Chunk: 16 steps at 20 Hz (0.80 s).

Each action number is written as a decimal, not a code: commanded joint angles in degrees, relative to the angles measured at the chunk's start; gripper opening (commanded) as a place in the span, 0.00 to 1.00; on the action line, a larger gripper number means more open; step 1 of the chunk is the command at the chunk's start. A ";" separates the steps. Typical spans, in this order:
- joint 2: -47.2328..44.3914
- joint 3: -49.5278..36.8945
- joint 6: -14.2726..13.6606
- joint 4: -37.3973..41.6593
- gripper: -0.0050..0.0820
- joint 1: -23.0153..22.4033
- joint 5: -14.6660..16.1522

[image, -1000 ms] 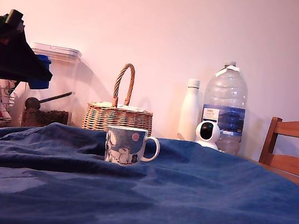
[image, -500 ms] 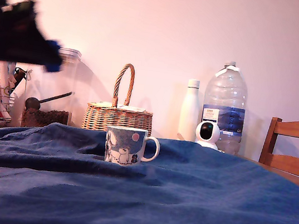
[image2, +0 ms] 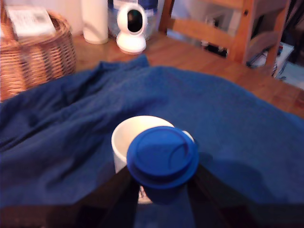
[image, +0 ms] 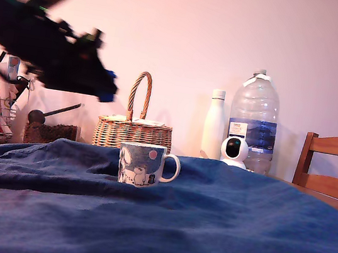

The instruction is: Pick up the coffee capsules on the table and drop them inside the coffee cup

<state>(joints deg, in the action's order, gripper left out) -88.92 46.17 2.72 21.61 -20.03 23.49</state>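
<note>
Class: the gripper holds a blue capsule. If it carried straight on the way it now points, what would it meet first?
Probably the coffee cup: the wrist view shows the gripper and coffee capsule aimed at its open mouth, though depth is unclear.

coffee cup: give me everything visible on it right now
The coffee cup is a glossy ceramic-looking mug, blue and white outside with cartoon figures and a pink dot, and a white loop handle toward the exterior view's right. It stands upright on the wrinkled blue cloth, in front of the wicker basket. Inside looks white and empty as far as the wrist view shows. Nothing else touches it.
</note>
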 commanded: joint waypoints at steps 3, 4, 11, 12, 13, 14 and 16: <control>-5.57 7.80 -0.26 -5.35 0.27 -1.40 -0.44; -6.93 9.97 -0.26 -7.43 0.27 -1.92 -0.77; -16.68 24.50 -5.77 -21.59 0.27 -5.90 -6.03; -18.12 26.53 -6.25 -23.71 0.27 -6.03 -6.34; -19.82 28.50 -6.47 -25.73 0.27 -6.27 -6.75; -21.33 30.25 -6.47 -27.41 0.27 -6.43 -7.54; -23.32 32.92 -7.50 -30.08 0.27 -6.43 -8.66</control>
<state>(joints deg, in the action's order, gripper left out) -110.85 78.67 -3.81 -8.23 -26.50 15.14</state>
